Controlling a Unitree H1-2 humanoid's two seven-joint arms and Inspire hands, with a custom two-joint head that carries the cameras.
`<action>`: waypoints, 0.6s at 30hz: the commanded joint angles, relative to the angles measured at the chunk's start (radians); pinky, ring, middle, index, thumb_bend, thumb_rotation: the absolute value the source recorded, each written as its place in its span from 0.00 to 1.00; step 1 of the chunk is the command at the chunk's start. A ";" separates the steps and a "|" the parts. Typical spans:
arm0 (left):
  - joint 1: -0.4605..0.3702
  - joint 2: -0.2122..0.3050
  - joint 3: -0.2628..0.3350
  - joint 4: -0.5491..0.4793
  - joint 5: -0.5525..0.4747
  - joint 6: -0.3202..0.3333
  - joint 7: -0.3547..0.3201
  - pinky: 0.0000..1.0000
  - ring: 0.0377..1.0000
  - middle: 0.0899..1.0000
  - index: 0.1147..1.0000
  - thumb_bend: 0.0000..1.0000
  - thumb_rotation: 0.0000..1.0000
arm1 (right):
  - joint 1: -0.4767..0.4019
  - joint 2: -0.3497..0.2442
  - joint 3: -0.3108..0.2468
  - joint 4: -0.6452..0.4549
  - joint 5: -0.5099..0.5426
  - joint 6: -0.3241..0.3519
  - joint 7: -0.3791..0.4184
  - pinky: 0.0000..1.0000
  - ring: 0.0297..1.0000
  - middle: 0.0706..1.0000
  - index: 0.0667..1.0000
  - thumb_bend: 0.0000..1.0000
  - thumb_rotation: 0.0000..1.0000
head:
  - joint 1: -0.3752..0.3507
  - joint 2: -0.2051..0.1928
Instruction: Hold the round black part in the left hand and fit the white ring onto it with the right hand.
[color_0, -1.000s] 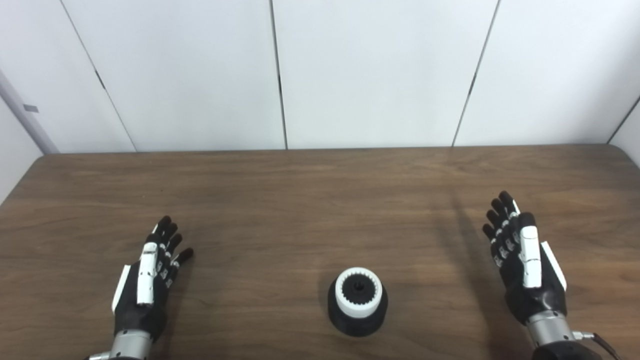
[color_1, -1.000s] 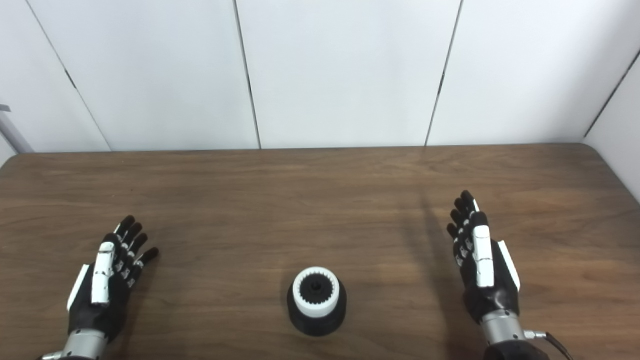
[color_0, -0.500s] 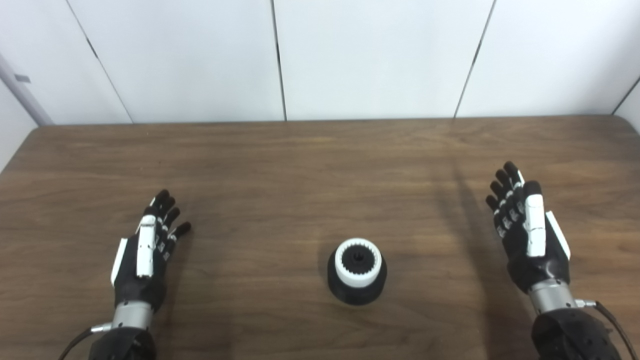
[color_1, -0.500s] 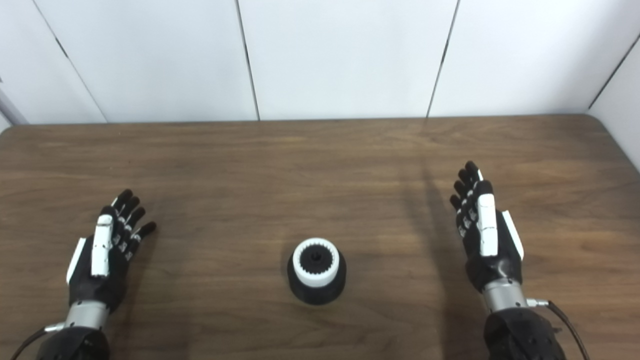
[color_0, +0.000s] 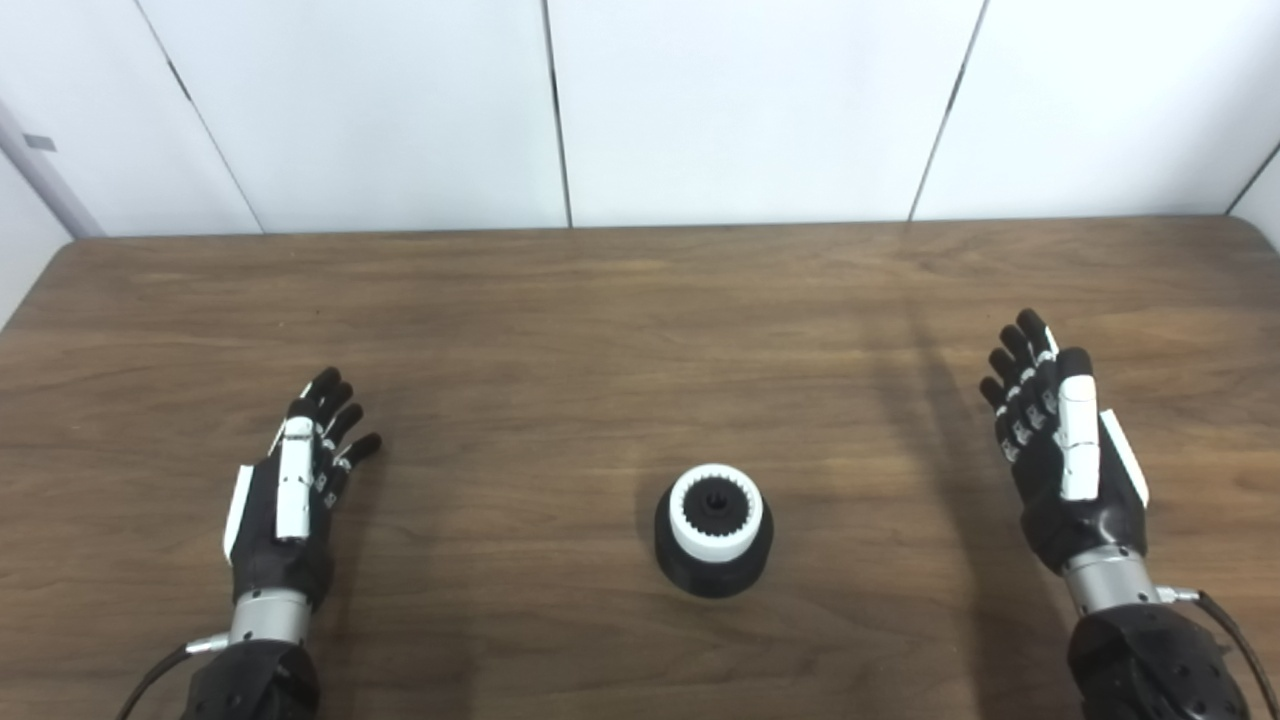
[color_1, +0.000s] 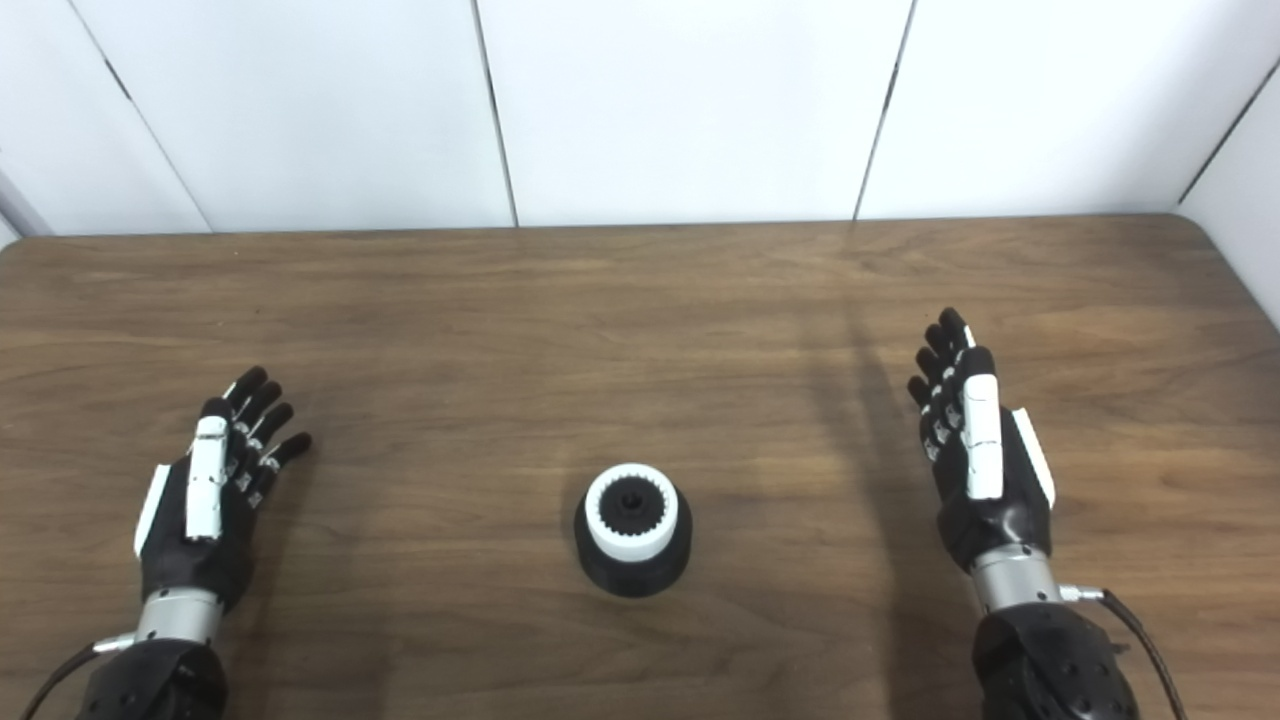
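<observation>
While both hands lie idle, the item catalogued is one black part (color_0: 714, 560) with a white ring (color_0: 715, 513) on its top, standing upright on the desk (color_0: 620, 330) near the middle of the front edge, between the two hands and well apart from each. Ring: toothed inside, seated level on the part's upper end, a dark hub showing through its centre; how deep it sits cannot be told. Part: squat, round, wider at the foot than at the top. Material, by appearance, moulded or printed plastic: judged light, stiff, not fragile, matt and fairly grippy, though the round wall could turn in a loose hold. Best hold, by judgement: fingers and thumb on opposite sides of the black wall below the ring, leaving the top clear; the ring, if handled, by its outer rim, kept level so it does not jam on the hub. Left hand (color_0: 290, 500): toward the front left corner, fingers straight and slightly apart, holding nothing. Right hand (color_0: 1065, 455): toward the front right corner, edge-up, fingers extended together, likewise empty. Neither hand touches the assembly.
</observation>
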 joint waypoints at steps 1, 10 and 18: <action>-0.017 0.002 -0.001 -0.023 0.016 -0.014 0.005 0.92 0.91 0.92 0.90 0.50 0.92 | 0.031 -0.026 -0.002 -0.031 0.004 -0.014 0.005 1.00 1.00 1.00 1.00 0.54 1.00 | 0.000 0.001; -0.015 -0.001 -0.007 -0.027 0.028 -0.014 0.008 0.90 0.90 0.91 0.89 0.49 0.92 | 0.030 -0.024 -0.007 -0.028 0.011 -0.017 0.005 1.00 1.00 1.00 1.00 0.55 1.00 | 0.003 -0.001; -0.013 -0.006 -0.006 -0.029 0.024 -0.026 0.008 0.90 0.90 0.91 0.89 0.48 0.90 | 0.030 -0.026 -0.010 -0.031 0.015 -0.013 0.006 1.00 1.00 1.00 1.00 0.55 1.00 | 0.010 0.003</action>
